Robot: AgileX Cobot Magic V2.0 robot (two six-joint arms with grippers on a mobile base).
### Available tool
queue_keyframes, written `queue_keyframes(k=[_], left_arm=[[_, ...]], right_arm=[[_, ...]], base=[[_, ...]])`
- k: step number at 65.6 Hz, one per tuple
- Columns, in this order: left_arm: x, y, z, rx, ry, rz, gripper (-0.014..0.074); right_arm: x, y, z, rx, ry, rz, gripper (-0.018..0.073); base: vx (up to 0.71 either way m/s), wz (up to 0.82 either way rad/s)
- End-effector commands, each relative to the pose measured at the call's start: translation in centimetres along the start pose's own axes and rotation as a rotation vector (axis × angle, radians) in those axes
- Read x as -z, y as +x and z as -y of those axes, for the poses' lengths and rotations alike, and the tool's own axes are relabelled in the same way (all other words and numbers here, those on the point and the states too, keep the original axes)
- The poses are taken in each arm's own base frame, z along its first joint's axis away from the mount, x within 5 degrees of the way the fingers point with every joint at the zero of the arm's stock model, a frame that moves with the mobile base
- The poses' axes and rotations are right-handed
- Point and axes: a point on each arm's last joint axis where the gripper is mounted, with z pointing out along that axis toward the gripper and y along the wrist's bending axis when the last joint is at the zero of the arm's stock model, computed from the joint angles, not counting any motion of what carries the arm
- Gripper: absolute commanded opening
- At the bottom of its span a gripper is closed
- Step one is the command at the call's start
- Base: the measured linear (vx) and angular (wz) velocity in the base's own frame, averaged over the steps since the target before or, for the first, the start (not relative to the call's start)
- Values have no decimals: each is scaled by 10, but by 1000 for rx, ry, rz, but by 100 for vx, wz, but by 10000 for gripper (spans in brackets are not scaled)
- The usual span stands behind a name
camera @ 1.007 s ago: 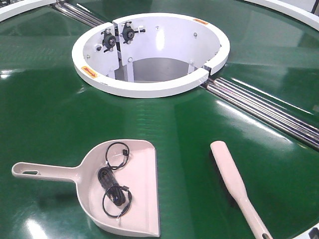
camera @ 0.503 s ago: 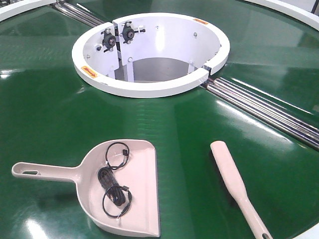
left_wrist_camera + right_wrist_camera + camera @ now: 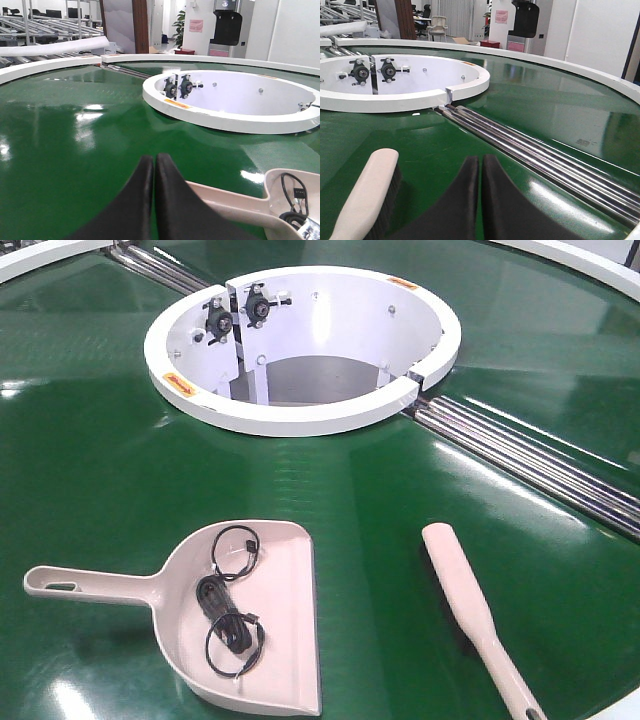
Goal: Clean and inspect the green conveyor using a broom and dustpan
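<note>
Pale pink-beige plastic dustpan (image 3: 250, 625) and long flat pale pink-beige broom (image 3: 478, 618) lie apart on the glossy dark green conveyor (image 3: 100, 460).

The dustpan holds a coiled black cable (image 3: 228, 612). Left gripper (image 3: 154, 165), jaws pressed together, hovers by the dustpan handle; right gripper (image 3: 481, 167), jaws likewise together, sits beside the broom, near chrome roller strips (image 3: 530, 150) and the white circular ring (image 3: 300, 345).

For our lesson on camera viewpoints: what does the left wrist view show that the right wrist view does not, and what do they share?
Only the left wrist view shows the dustpan with a black cable in it, under the shut left gripper. Only the right wrist view shows the broom and the shut right gripper. Both show the green conveyor, chrome roller strips and the white ring.
</note>
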Motion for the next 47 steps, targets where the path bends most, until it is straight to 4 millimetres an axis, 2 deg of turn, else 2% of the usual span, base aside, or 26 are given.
queue_keyframes(k=[1,47], left_arm=[[0,0,0,18,1,68,-22],[0,0,0,18,1,68,-22]], right_arm=[[0,-4,1,-3,19,74,-6],[0,-4,1,-3,19,75,-6]], base=[[0,0],[0,0]])
